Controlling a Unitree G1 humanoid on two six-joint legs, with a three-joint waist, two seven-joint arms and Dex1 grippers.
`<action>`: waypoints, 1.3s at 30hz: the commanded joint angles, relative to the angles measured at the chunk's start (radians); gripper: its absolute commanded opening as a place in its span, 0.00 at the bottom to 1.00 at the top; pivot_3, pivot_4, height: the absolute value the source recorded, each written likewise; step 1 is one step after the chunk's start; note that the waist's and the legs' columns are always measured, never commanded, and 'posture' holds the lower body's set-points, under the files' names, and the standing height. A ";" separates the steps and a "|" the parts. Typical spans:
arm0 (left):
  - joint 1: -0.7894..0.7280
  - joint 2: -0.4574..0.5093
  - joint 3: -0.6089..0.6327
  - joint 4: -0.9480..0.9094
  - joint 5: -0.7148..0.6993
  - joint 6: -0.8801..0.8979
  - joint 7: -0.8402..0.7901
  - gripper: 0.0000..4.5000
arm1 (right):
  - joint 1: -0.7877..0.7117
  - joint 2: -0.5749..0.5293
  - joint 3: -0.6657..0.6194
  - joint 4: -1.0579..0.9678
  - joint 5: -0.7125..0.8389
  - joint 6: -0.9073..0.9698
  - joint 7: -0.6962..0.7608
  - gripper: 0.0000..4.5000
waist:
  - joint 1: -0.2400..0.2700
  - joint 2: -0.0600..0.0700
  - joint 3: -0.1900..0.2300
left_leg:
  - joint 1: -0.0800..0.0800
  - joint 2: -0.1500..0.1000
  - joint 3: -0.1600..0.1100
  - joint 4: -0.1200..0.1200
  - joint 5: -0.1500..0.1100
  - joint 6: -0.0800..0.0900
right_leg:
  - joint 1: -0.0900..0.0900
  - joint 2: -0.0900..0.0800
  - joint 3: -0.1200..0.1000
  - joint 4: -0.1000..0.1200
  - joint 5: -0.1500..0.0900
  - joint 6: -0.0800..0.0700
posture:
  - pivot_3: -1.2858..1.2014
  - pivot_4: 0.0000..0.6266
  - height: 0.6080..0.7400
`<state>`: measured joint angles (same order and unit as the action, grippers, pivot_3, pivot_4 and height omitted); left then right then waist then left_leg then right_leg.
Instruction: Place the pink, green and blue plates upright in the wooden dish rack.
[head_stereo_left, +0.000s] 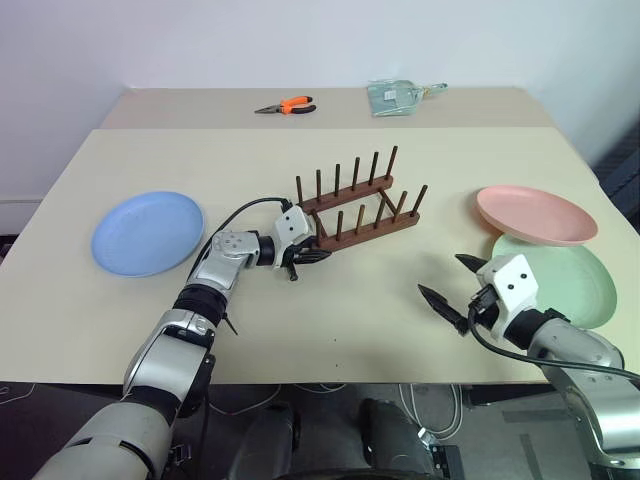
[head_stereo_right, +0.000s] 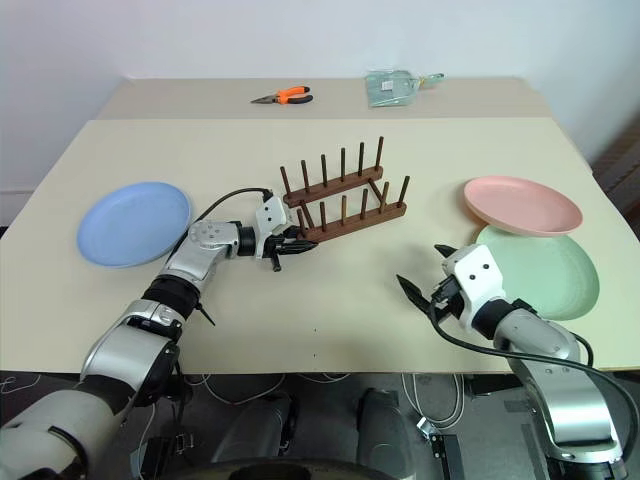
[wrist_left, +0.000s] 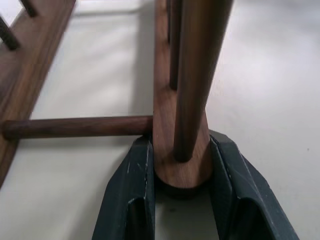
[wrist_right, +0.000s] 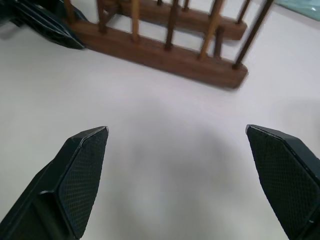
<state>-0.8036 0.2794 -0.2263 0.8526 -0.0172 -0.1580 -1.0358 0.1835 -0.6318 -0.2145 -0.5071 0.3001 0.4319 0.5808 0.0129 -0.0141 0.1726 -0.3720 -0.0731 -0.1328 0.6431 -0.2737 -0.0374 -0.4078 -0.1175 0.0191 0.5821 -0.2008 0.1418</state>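
The wooden dish rack (head_stereo_left: 360, 205) stands mid-table, two dark base bars with upright pegs. My left gripper (head_stereo_left: 303, 255) is shut on the left end of its near bar; in the left wrist view both fingers (wrist_left: 130, 190) press the bar's rounded end (wrist_left: 182, 150). The blue plate (head_stereo_left: 147, 232) lies flat at the left. At the right, the pink plate (head_stereo_left: 535, 213) rests partly over the far rim of the green plate (head_stereo_left: 570, 280). My right gripper (head_stereo_left: 442, 275) hovers open over bare table left of the green plate, nothing between its fingers (wrist_right: 80, 165).
Orange-handled pliers (head_stereo_left: 287, 106) and a small clear bag (head_stereo_left: 398, 96) lie on the far table section. The near table edge (head_stereo_left: 330, 380) runs just below both arms. Bare tabletop lies between the rack and my right gripper.
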 joint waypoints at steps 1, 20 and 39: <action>0.058 0.026 -0.047 -0.093 0.012 -0.031 -0.111 0.17 | 0.053 -0.067 -0.082 -0.022 0.026 0.009 0.069 1.00 | 0.000 0.000 0.000 | 0.000 0.000 0.000 0.000 0.000 0.001 | 0.000 0.000 0.000 0.000 0.000 0.000 | 0.52 0.24 1.00; 0.320 0.261 -0.005 -0.590 -0.074 0.379 -0.195 0.98 | 0.107 -0.110 -0.031 0.007 0.023 -0.002 0.181 0.23 | -0.009 0.001 0.000 | 0.001 0.002 0.000 0.002 -0.001 0.002 | 0.001 0.000 0.000 0.001 -0.001 0.000 | 0.52 0.24 1.00; 0.362 -0.012 -0.022 -0.642 0.014 0.498 0.376 0.38 | -0.282 0.034 0.244 0.344 -0.265 -0.034 -0.059 0.00 | -0.004 0.000 -0.003 | 0.003 -0.001 -0.001 0.005 -0.002 0.002 | 0.004 0.000 0.001 0.003 -0.001 0.000 | 0.52 0.24 1.00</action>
<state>-0.4505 0.2498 -0.2735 0.1591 -0.0310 0.3368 -0.6959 -0.0908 -0.6033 0.0310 -0.1786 0.0517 0.4028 0.5338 0.0086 -0.0138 0.1694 -0.3688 -0.0736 -0.1336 0.6476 -0.2753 -0.0354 -0.4042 -0.1175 0.0198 0.5848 -0.2017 0.1418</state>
